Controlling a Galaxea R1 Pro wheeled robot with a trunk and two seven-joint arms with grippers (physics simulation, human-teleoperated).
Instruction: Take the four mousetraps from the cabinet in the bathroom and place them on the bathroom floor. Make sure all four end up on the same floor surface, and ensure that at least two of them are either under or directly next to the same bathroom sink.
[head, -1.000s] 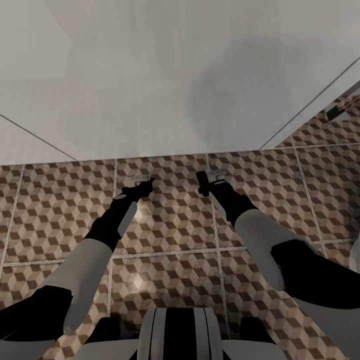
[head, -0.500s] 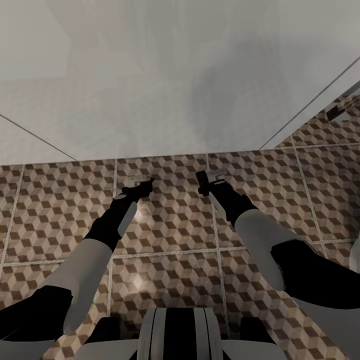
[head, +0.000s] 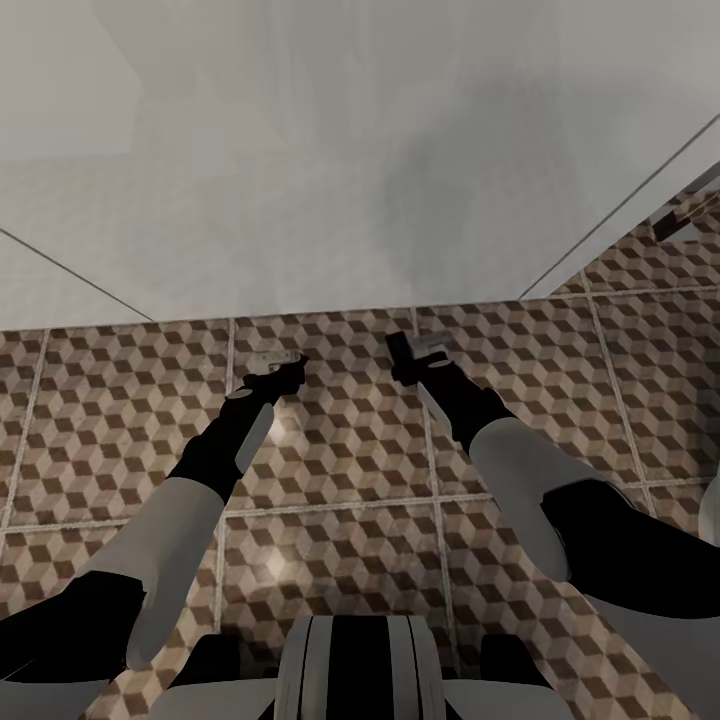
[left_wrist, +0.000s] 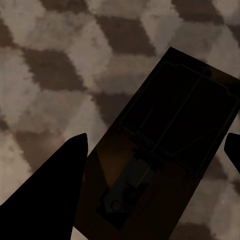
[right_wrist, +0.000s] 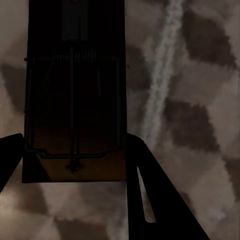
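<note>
Two mousetraps lie flat on the cube-patterned bathroom floor, close to the foot of a white front. One mousetrap lies slantwise between the spread fingers of my left gripper, which is open. The other mousetrap lies between the fingers of my right gripper. That gripper is open, with its fingers close beside the board's long edges. The cabinet and the sink are out of view.
A tall white panelled front rises just beyond both grippers. More patterned floor runs past it at the far right. My own base fills the near edge, and a white rounded object sits at the right edge.
The right gripper's visible finger has shifted slightly outward, away from its mousetrap, which stayed where it was. The left arm and its mousetrap have not moved.
</note>
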